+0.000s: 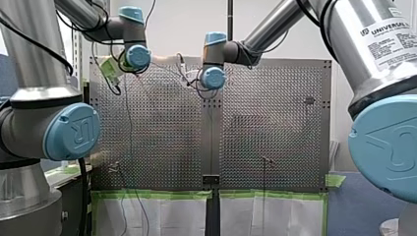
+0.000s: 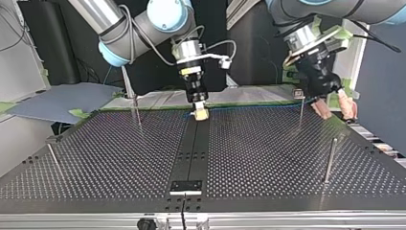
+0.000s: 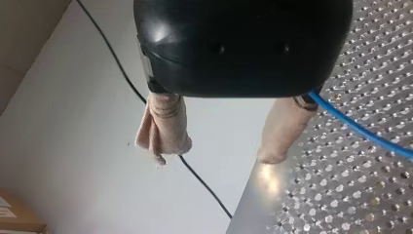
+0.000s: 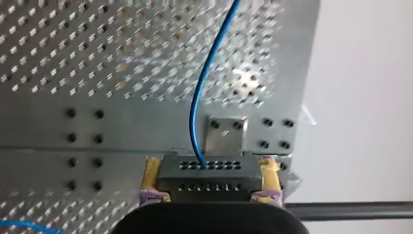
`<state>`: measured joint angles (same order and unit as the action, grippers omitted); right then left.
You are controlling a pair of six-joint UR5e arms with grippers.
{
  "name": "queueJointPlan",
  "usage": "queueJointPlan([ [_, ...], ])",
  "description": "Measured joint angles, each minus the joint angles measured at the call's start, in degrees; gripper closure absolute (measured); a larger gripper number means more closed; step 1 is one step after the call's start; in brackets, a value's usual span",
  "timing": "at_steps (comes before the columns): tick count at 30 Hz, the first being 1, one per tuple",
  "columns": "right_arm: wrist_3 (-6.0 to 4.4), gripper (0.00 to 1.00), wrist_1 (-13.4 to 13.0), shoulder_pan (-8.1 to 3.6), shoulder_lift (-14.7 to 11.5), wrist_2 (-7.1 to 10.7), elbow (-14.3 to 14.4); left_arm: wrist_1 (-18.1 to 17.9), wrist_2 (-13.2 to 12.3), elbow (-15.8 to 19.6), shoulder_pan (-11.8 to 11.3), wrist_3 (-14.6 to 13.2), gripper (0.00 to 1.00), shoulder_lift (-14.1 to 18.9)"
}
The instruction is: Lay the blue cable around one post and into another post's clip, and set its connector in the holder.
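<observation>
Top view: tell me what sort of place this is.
Probably a robotics lab test bench: my left arm and my right arm reach over a perforated metal table fitted with thin upright posts, with green tape along one edge.

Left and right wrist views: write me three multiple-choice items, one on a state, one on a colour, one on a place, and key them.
1. My left end effector is:
A) open, with nothing between its fingers
B) shut on the blue cable
C) shut on the connector

2. Its pads are:
A) black
B) beige
C) green

3. The connector sits:
A) between my left end effector's fingers
B) between my right end effector's fingers
C) hanging free from the cable

Key:
1 A: the fingers stand apart, and the cable passes beside one of them, not between.
2 B: both pads look beige in the left wrist view.
3 B: the yellow pads clamp the black block from both sides in the right wrist view.
</observation>
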<state>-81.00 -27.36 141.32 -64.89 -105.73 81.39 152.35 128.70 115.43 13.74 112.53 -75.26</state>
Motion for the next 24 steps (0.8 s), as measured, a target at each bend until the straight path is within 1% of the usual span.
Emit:
queueJointPlan([
  [2, 0.04, 1.00, 0.50, 0.36, 0.03, 0.18, -1.11, 1.03, -0.04, -0.20, -0.23, -0.22, 0.00, 0.24],
  [5, 0.11, 1.00, 1.39, 0.89, 0.03, 0.62, -2.70, 2.81, -0.39, -0.92, -1.17, -0.63, 0.00, 0.38],
  [8, 0.19, 1.00, 1.82, 1.42, 0.04, 1.03, -3.88, 4.49, -1.30, -1.35, -2.05, -0.69, 0.00, 0.32],
  [11, 0.27, 1.00, 2.01, 1.94, 0.04, 1.34, -4.70, 6.02, -2.13, -2.02, -2.82, -0.62, 0.00, 0.02],
  [14, 0.40, 1.00, 2.13, 2.37, 0.05, 1.50, -5.33, 6.74, -2.59, -3.10, -3.52, -0.52, 0.00, -0.52],
  [17, 0.43, 1.00, 2.27, 2.72, 0.07, 1.59, -6.22, 7.06, -2.97, -4.43, -4.32, 0.01, 0.00, -1.15],
  [19, 0.44, 1.00, 2.35, 2.86, 0.10, 1.63, -6.76, 7.24, -3.68, -5.48, -4.92, 0.76, 0.00, -1.70],
  [24, 0.44, 1.00, 3.20, 3.03, 0.14, 2.13, -8.51, 7.82, -6.21, -7.73, -7.00, 3.27, 0.00, -2.42],
])
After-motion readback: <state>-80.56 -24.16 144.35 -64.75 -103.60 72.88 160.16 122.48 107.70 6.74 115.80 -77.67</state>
